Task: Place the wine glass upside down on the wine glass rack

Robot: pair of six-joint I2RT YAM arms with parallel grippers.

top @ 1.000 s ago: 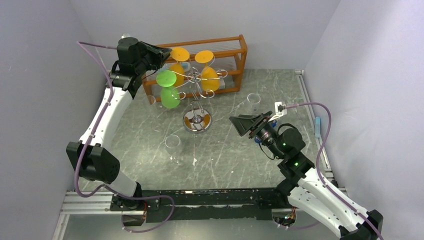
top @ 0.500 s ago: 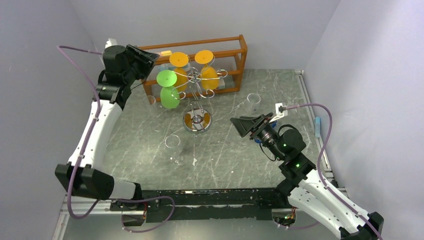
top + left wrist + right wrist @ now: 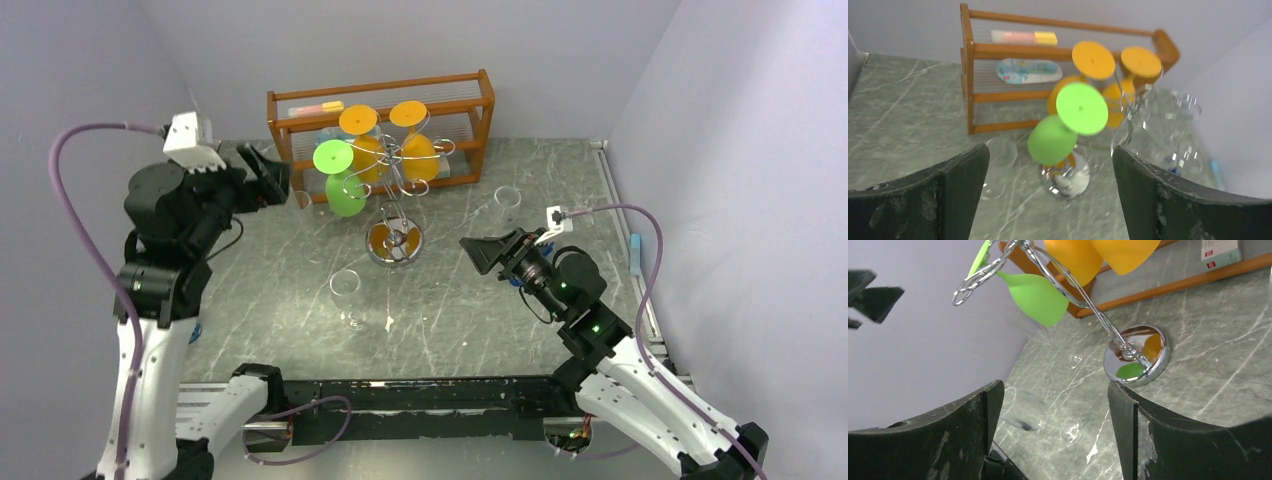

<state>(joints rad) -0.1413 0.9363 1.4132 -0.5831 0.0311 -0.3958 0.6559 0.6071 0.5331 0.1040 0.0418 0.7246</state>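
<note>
A green wine glass [image 3: 343,192] hangs upside down by its foot from a scroll arm on the left side of the silver wine glass rack [image 3: 393,163]. Two orange glasses [image 3: 420,155] hang from it too. My left gripper [image 3: 274,175] is open and empty, off to the left of the green glass and apart from it. In the left wrist view the green glass [image 3: 1052,140] and the rack's shiny base [image 3: 1068,181] lie ahead, between the spread fingers. My right gripper [image 3: 478,252] is open and empty to the right of the base [image 3: 394,243]. The right wrist view shows the rack's pole [image 3: 1098,315] and the green glass [image 3: 1034,291].
An orange-brown wooden shelf [image 3: 478,98] stands behind the rack against the back wall. A clear glass [image 3: 345,284] stands on the marble table in front of the base, another [image 3: 508,202] at the right, and a third [image 3: 1000,152] by the shelf's left end.
My left gripper opened, let go of the left orange glass's foot and drew back to the left and nearer. The green glass stays hanging on the rack. The right arm barely moved.
</note>
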